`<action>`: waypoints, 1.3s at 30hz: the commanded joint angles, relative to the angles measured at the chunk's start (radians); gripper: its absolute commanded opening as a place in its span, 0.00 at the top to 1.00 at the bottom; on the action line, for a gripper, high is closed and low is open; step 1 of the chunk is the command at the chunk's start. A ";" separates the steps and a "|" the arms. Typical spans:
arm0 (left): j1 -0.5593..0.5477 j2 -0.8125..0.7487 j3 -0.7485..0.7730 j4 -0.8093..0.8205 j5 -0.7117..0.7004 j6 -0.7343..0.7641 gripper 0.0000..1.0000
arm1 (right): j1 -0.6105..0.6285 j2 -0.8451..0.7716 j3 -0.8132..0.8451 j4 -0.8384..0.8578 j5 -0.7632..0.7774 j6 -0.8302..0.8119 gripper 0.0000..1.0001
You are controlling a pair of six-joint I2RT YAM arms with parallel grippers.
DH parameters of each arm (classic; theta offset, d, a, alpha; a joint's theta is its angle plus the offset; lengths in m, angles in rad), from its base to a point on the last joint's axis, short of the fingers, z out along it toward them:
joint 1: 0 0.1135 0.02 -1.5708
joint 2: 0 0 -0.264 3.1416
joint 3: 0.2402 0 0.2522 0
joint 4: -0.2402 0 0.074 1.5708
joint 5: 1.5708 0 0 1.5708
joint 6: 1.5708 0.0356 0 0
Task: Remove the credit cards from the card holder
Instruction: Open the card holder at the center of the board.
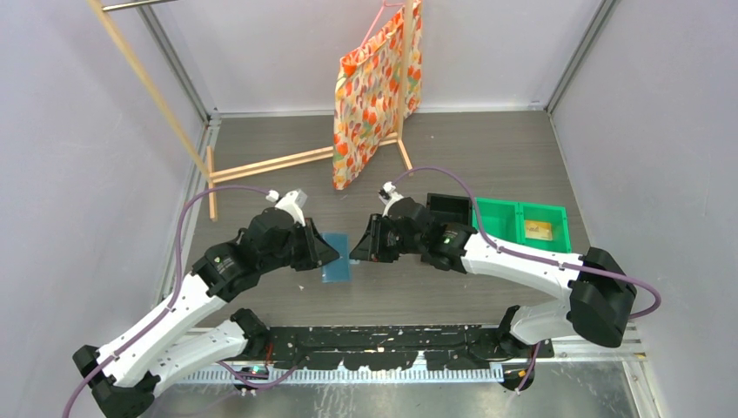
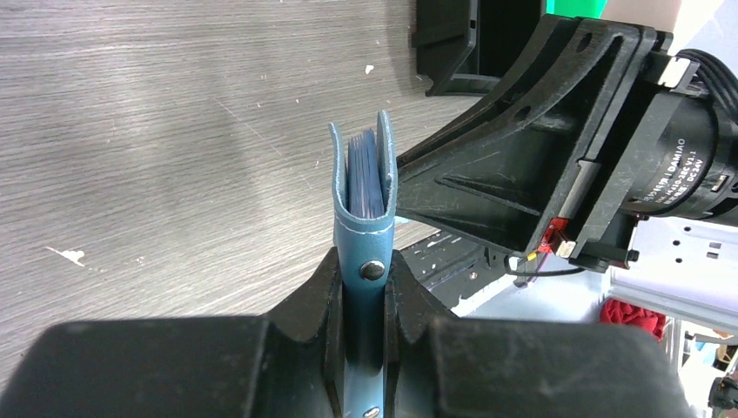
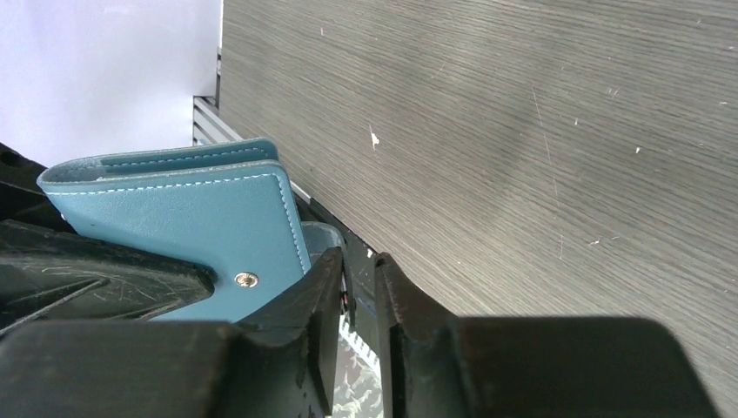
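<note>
— Over on the left, what's clamped?
— That left gripper point(image 2: 361, 266) squeezes the teal card holder point(image 2: 363, 222), cards point(image 2: 366, 170) inside, between both arms. At its open edge the right gripper point(image 3: 358, 274) has its jaws nearly together; whether on a card, can't tell. Next, I'd guess: a straight pull.

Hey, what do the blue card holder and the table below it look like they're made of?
The card holder looks like leather or faux leather: smooth teal skin, pale stitching along the edges, a metal snap stud. The table looks like grey wood-grain laminate, matte, with fine streaks and white scuffs; real wood is possible.
</note>
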 commanded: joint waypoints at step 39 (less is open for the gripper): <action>0.137 0.137 -0.155 0.142 0.003 -0.070 0.10 | -0.066 -0.004 -0.050 -0.063 0.076 -0.075 0.99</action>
